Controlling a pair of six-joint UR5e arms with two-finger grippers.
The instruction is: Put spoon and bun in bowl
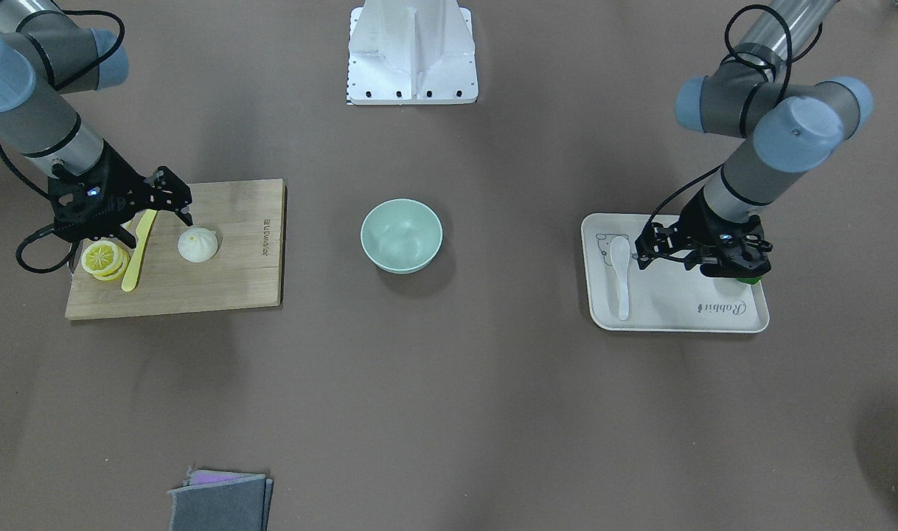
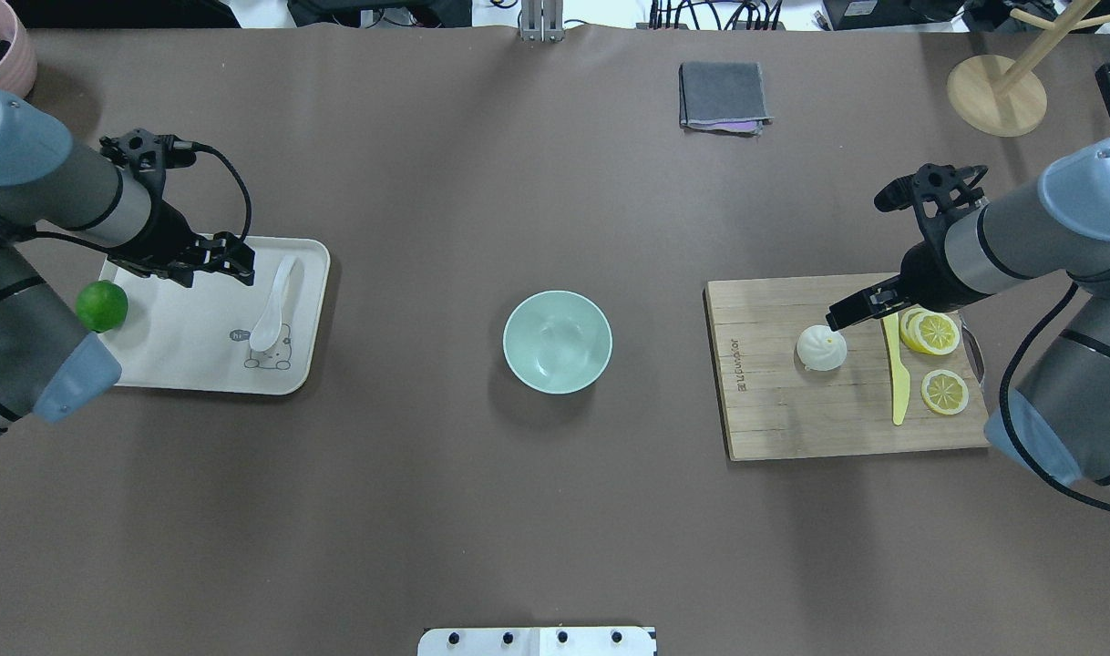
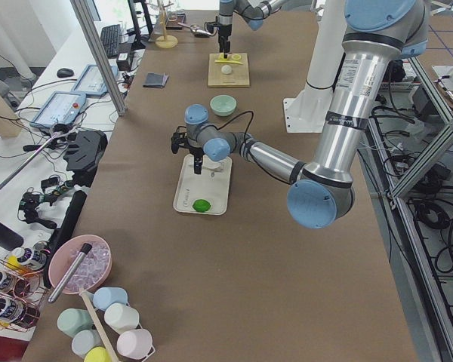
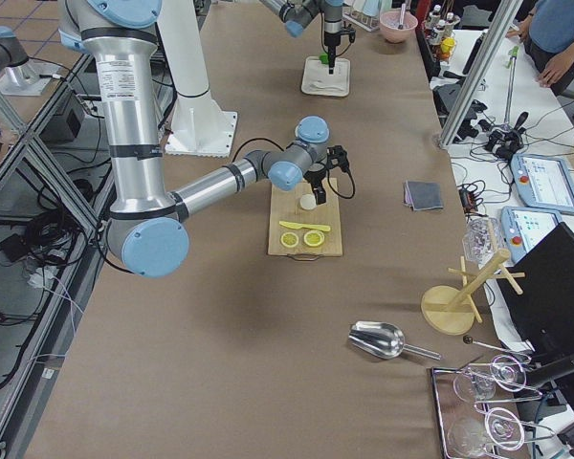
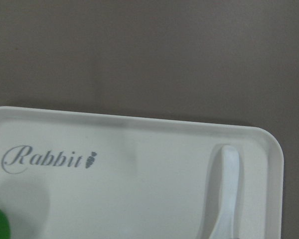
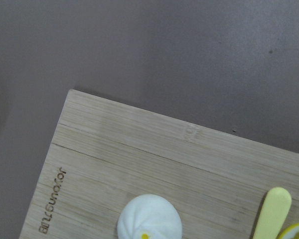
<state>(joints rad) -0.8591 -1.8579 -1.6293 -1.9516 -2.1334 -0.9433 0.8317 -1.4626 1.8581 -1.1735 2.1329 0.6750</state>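
The white spoon [image 1: 621, 273] lies on a white tray [image 1: 677, 313]; it also shows in the overhead view [image 2: 272, 310] and the left wrist view [image 5: 226, 194]. My left gripper [image 1: 674, 262] hovers open over the tray beside the spoon, holding nothing. The white pleated bun [image 1: 197, 244] sits on a wooden cutting board [image 1: 220, 287] and shows in the right wrist view [image 6: 149, 219]. My right gripper [image 1: 158, 225] hovers open just behind the bun, holding nothing. The mint-green bowl [image 1: 401, 234] stands empty at the table's middle.
A green lime [image 2: 101, 305] sits at the tray's edge under my left arm. A yellow knife [image 2: 897, 374] and lemon slices [image 2: 938, 333] lie on the board beside the bun. A folded grey cloth [image 2: 721, 96] and a wooden stand [image 2: 997, 96] are on the far side.
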